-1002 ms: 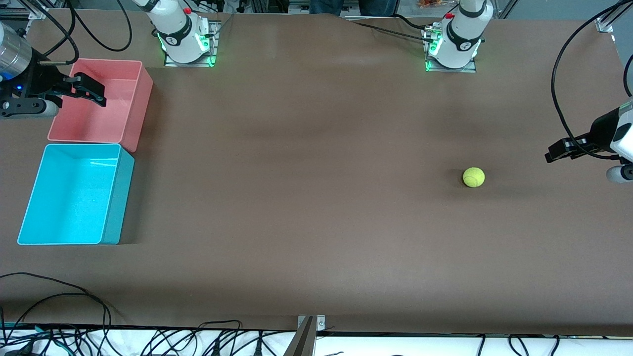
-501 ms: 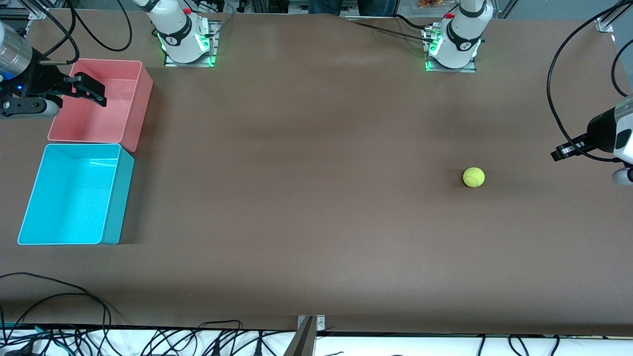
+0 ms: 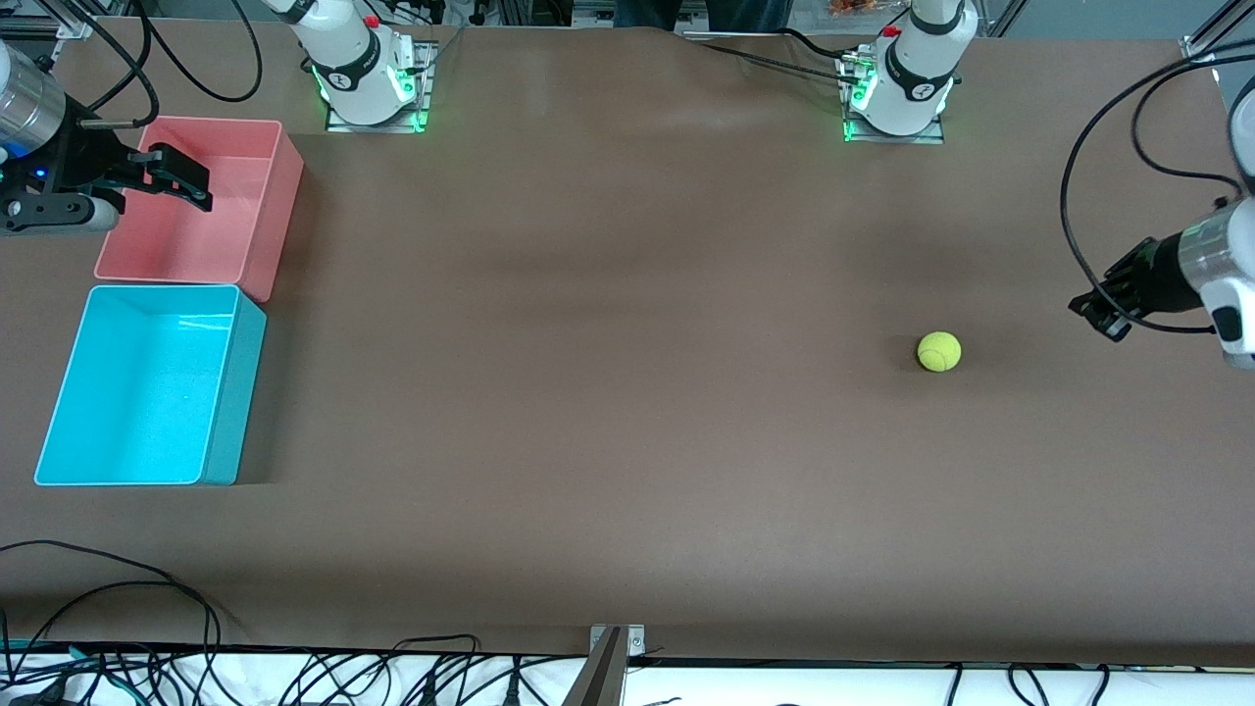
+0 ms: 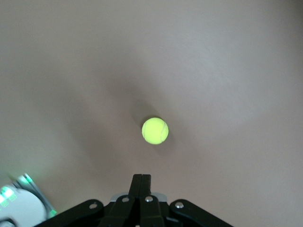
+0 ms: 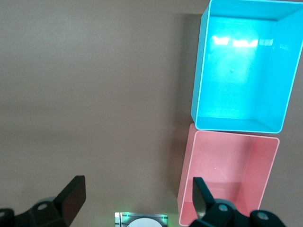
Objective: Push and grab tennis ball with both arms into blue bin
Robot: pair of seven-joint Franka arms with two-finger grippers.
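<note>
In the front view, you have the tennis ball (image 3: 939, 351) resting alone on the brown surface (image 3: 627, 392), toward the left arm's end. Your left hand (image 3: 1103, 309) hangs above the surface near the ball, apart from it. Your right hand (image 3: 181, 181) waits over the pink bin (image 3: 260, 235), fingers spread and holding nothing. The blue bin (image 3: 230, 392) sits just beside the pink one, nearer to the front camera, well apart from the ball.

In the left wrist view, your left hand (image 4: 141, 182) has its fingers pressed together, clenched on nothing, with the ball (image 4: 155, 130) lying ahead of the tips.

In the right wrist view, your right hand (image 5: 137, 196) shows its fingers wide apart above the surface, with the blue bin (image 5: 201, 90) and the pink bin (image 5: 187, 175) end to end.
</note>
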